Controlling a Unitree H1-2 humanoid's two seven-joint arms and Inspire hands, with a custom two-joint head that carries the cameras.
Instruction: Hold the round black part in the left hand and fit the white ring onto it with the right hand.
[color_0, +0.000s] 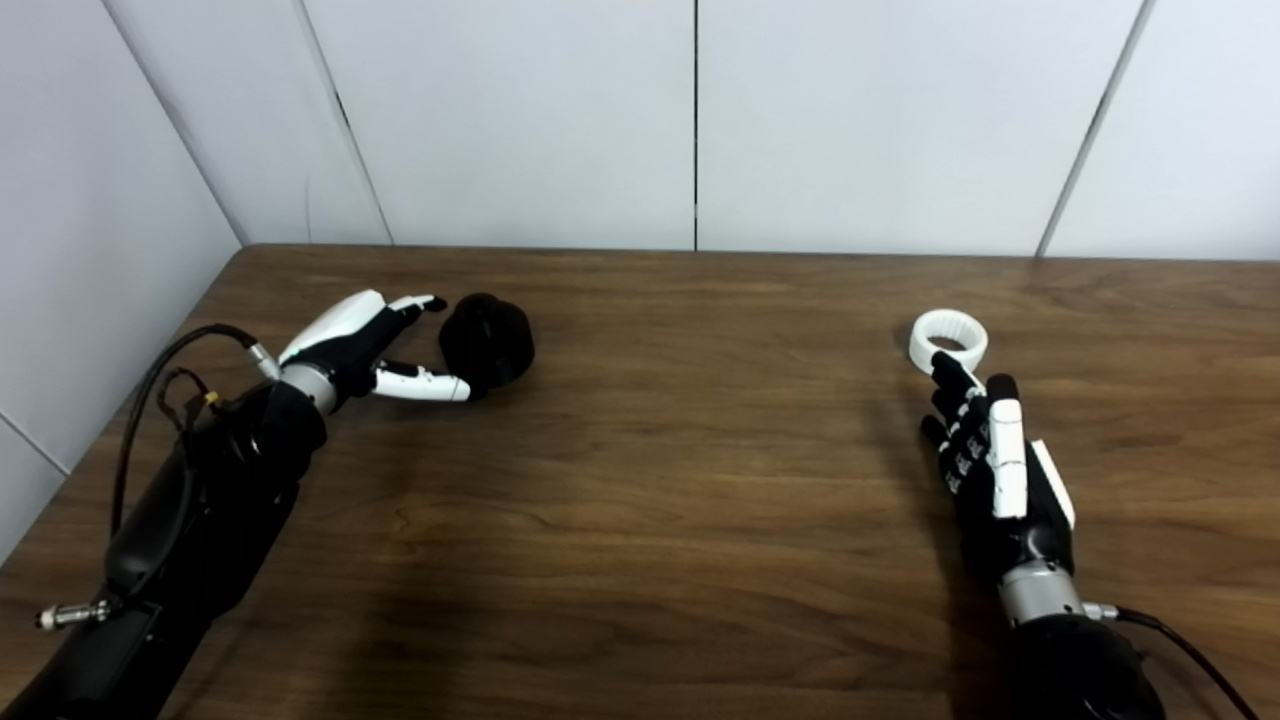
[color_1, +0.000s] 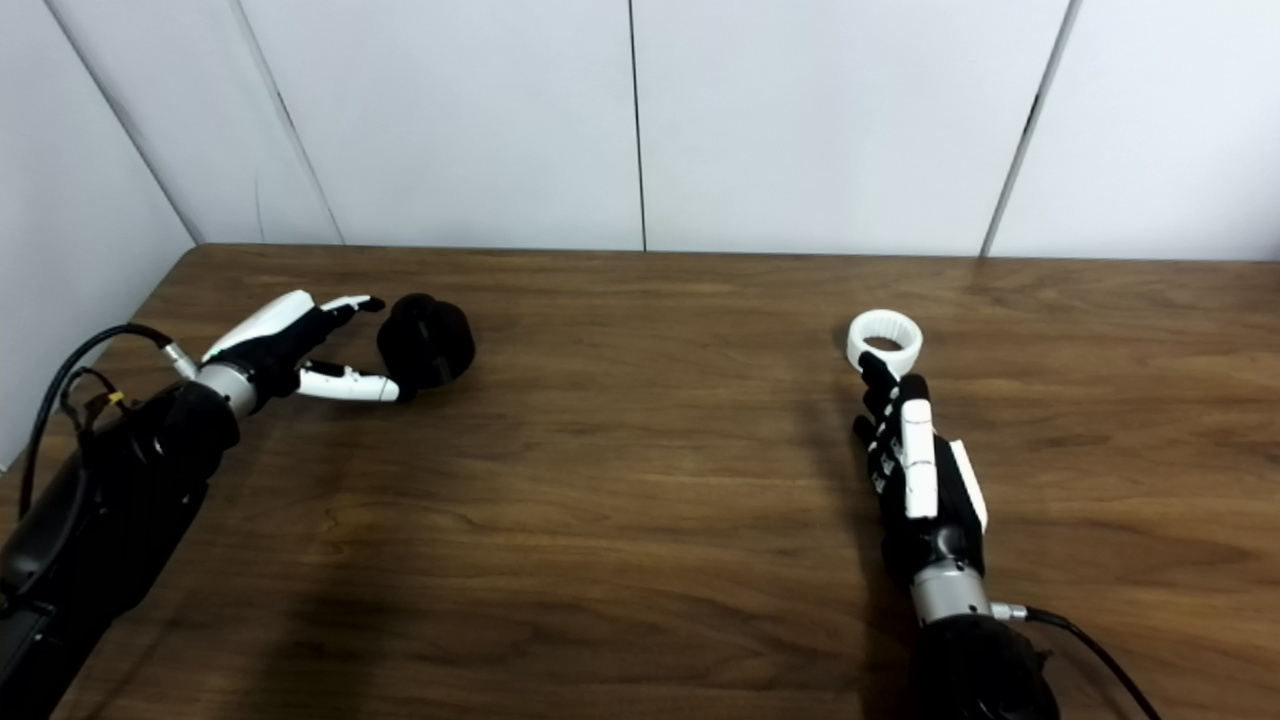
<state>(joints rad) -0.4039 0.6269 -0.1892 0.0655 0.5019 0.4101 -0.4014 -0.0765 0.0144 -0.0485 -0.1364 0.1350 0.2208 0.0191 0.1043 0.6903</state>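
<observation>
- On the dark brown wooden counter (color_0: 650, 480), towards its far left, sits the round black part (color_0: 487, 343), a squat, matte piece resting on the surface.
- Just beside it on the left is the left robot hand (color_0: 365, 350), black and white; its fingers (color_0: 418, 303) are spread wide apart, one group reaching towards the far left side of the part, the thumb (color_0: 425, 384) stretching along the near side with its tip at the part's edge. It grips nothing; whether the tips touch the part cannot be told.
- Over on the right side, well apart from the black part, lies the white ribbed plastic ring (color_0: 948, 339), flat on the counter with its hole facing up.
- Right robot hand (color_0: 990, 460) hovers just on the near side of the ring, fingers extended and close together, pointing away from the robot; one dark fingertip (color_0: 942, 364) shows in front of the ring's near rim. It holds nothing.
- Behind the counter stand pale grey wall panels (color_0: 520, 120).
</observation>
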